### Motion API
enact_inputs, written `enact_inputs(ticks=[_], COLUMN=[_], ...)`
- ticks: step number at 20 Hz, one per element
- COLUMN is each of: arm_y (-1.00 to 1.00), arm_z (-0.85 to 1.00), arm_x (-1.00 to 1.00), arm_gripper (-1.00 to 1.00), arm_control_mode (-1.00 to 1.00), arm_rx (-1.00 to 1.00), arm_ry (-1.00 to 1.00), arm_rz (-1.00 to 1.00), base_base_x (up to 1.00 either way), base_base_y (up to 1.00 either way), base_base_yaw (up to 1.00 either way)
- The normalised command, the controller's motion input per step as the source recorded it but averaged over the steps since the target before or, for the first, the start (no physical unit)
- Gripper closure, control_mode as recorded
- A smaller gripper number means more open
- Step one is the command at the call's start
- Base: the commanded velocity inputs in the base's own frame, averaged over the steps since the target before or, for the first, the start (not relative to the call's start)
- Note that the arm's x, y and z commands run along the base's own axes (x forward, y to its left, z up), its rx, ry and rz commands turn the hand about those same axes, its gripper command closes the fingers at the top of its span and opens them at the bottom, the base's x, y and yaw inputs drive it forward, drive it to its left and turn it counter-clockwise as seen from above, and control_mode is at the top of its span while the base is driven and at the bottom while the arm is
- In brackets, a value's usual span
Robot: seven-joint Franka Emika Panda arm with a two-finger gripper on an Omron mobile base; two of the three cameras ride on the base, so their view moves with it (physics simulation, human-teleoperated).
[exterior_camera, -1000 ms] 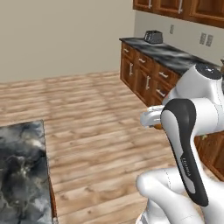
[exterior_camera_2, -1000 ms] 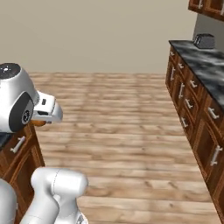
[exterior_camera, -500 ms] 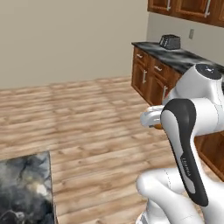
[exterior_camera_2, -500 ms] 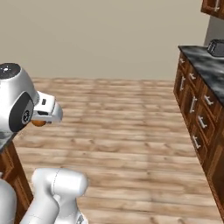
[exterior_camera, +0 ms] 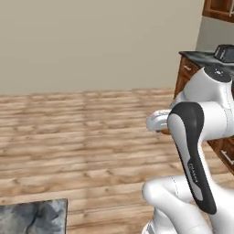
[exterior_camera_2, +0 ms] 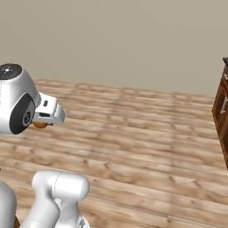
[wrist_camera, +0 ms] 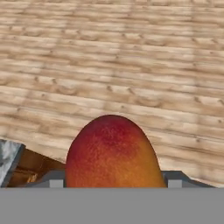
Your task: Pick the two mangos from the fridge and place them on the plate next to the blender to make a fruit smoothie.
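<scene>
One mango (wrist_camera: 111,151), orange with a deep red top, sits between my gripper's (wrist_camera: 113,180) two fingers, which are shut on it; a grey fingertip (wrist_camera: 56,178) shows on each side of it. In the right base view a sliver of the orange mango (exterior_camera_2: 40,125) peeks out under the white hand. The left base view shows a hint of the mango (exterior_camera: 165,132) below the hand. I hold it high above the wooden floor. The other mango, the fridge, the plate and the blender are out of view.
Plank floor (exterior_camera: 82,137) spreads ahead to a beige wall. A marble counter corner (exterior_camera: 33,216) lies low on the left. Dark wood cabinets (exterior_camera_2: 221,104) stand on the right, with a toaster (exterior_camera: 225,52) on their dark top.
The whole picture has swung: the base is turning, so the cabinets and toaster have slid to the right edge and the marble counter has dropped low. The gripper keeps its hold on the mango.
</scene>
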Motion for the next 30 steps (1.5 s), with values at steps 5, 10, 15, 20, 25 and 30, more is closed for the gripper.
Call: enact_inputs(ticks=[5, 10, 15, 20, 25, 30], arm_y=[0.0, 0.0, 0.0, 0.0, 0.0, 0.0], arm_z=[0.0, 0.0, 0.0, 0.0, 0.0, 0.0], arm_x=[0.0, 0.0, 0.0, 0.0, 0.0, 0.0], arm_gripper=[1.0, 1.0, 1.0, 1.0, 1.0, 1.0], arm_control_mode=[1.0, 1.0, 1.0, 1.0, 1.0, 1.0], arm_rx=[0.0, 0.0, 0.0, 0.0, 0.0, 0.0], arm_ry=[0.0, 0.0, 0.0, 0.0, 0.0, 0.0], arm_rz=[0.0, 0.0, 0.0, 0.0, 0.0, 0.0], base_base_x=[1.0, 0.92, 0.63, 0.48, 0.96, 1.0], base_base_y=[-0.02, -0.15, -0.11, -0.05, -0.18, -0.34], base_base_yaw=[0.57, 0.8, 0.88, 0.9, 0.65, 0.41])
